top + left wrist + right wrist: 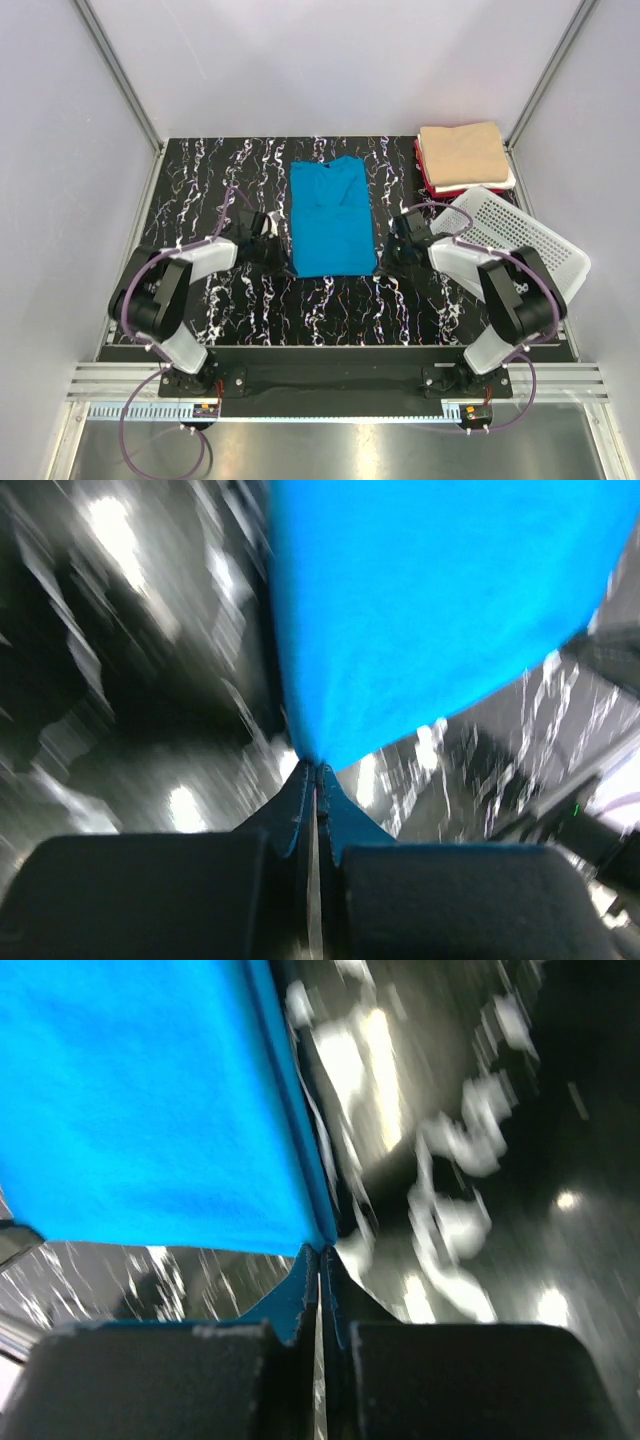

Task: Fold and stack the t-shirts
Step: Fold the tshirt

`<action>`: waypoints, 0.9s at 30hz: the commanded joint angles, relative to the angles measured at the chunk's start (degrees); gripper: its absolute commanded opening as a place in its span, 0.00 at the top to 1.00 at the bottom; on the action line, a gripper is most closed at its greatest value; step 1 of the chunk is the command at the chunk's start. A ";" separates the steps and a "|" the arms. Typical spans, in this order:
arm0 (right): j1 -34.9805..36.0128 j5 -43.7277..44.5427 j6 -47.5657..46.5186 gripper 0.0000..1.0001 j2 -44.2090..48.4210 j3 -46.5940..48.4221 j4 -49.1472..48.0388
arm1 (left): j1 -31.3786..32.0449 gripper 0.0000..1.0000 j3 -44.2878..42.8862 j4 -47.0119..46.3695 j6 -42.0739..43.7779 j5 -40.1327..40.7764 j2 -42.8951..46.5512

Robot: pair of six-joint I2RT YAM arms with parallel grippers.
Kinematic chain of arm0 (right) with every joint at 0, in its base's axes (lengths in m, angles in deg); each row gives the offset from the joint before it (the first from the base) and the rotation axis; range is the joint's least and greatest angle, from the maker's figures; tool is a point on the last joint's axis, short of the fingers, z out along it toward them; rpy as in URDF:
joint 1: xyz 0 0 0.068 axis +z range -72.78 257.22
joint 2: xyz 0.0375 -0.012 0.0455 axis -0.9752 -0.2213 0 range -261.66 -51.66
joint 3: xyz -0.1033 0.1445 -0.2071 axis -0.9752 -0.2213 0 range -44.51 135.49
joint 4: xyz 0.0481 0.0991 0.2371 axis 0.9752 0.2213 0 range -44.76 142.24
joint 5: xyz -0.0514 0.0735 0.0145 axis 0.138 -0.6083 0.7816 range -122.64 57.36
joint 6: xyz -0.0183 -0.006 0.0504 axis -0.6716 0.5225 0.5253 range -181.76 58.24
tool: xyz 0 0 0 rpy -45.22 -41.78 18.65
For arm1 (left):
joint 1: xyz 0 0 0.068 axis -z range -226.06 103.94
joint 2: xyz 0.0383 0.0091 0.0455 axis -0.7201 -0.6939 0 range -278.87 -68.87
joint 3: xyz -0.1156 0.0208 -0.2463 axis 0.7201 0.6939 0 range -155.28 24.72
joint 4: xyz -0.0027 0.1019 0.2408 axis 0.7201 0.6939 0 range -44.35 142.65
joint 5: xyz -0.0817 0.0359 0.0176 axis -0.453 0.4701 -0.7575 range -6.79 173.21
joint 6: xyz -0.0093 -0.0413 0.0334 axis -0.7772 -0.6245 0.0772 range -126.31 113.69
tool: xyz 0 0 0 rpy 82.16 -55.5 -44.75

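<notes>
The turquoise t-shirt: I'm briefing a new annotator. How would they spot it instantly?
Start at the black, white-veined table and look to its middle. There lies the bright turquoise-blue cloth t-shirt, its near corners pinched by the left gripper and right gripper. Unlike the tan-topped stack of folded tees at the far right corner, it is blue and alone.

A black table veined with white carries a turquoise-blue t-shirt laid lengthwise at its middle, a stack of folded t-shirts in the far right corner, and a white perforated basket just nearer, overhanging the right edge.
</notes>
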 commanded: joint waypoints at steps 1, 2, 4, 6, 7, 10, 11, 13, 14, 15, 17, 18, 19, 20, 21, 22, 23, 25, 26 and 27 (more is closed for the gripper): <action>0.42 1.20 -2.09 1.00 9.34 -3.51 6.78 | 3.73 1.00 4.08 2.26 -0.54 2.29 9.70; 0.68 1.64 -2.26 1.00 11.45 -4.22 8.01 | 4.44 1.00 4.96 3.31 -0.81 3.51 11.29; 1.21 1.99 -1.74 1.00 18.47 -6.68 11.18 | 6.46 1.00 7.42 4.20 -2.03 5.61 16.55; 2.26 2.08 -0.69 1.00 26.18 -8.17 14.33 | 8.56 1.00 9.01 5.60 -3.61 6.94 20.34; 2.79 1.99 -0.16 1.00 28.76 -9.48 15.31 | 9.19 1.00 9.97 6.21 -4.06 7.29 23.84; 3.85 1.20 1.78 1.00 37.73 -11.86 18.39 | 12.26 1.00 10.86 8.06 -6.25 8.61 29.56; 3.85 1.12 2.04 1.00 39.49 -12.22 19.18 | 12.88 1.00 11.12 8.59 -6.87 8.79 30.72; 4.02 0.85 1.96 1.00 43.10 -13.18 20.50 | 14.72 1.00 11.39 8.77 -8.62 9.40 33.44; 4.03 0.85 1.70 1.00 43.80 -13.54 20.50 | 15.08 1.00 11.39 8.86 -9.07 9.58 34.15; 3.94 0.85 1.26 1.00 44.42 -13.80 20.50 | 15.60 1.00 11.39 8.94 -9.42 9.67 34.68; 3.94 1.37 0.99 1.00 44.60 -13.72 20.50 | 15.70 1.00 10.86 9.82 -9.60 10.28 35.91; 3.94 1.46 0.73 1.00 44.95 -12.93 20.59 | 15.70 1.00 10.69 10.35 -9.51 10.72 36.53; 4.02 1.73 0.64 1.00 45.21 -12.32 20.50 | 15.61 1.00 9.55 10.87 -9.25 11.94 36.62; 3.94 2.77 0.38 1.00 45.39 -11.61 20.76 | 15.61 1.00 8.50 12.18 -8.98 12.56 36.62; 3.94 3.39 -0.49 1.00 45.31 -9.78 20.94 | 15.52 1.00 6.05 12.72 -8.20 13.09 35.66; 3.94 4.27 -1.03 1.00 44.96 -8.72 21.20 | 15.43 1.00 4.55 13.33 -7.76 13.53 34.96; 4.02 5.76 -2.34 1.00 43.30 -7.49 21.47 | 14.74 1.00 3.05 14.04 -6.88 13.62 34.08; 3.94 6.91 -4.27 1.00 40.57 -3.19 21.65 | 13.50 1.00 -1.61 14.83 -5.91 13.10 30.83; 3.85 7.35 -5.94 1.00 37.43 -1.60 21.73 | 12.02 1.00 -3.19 15.18 -4.86 13.01 29.69; 3.76 7.88 -6.91 1.00 35.57 1.63 21.65 | 11.13 1.00 -4.68 15.36 -4.16 13.01 27.07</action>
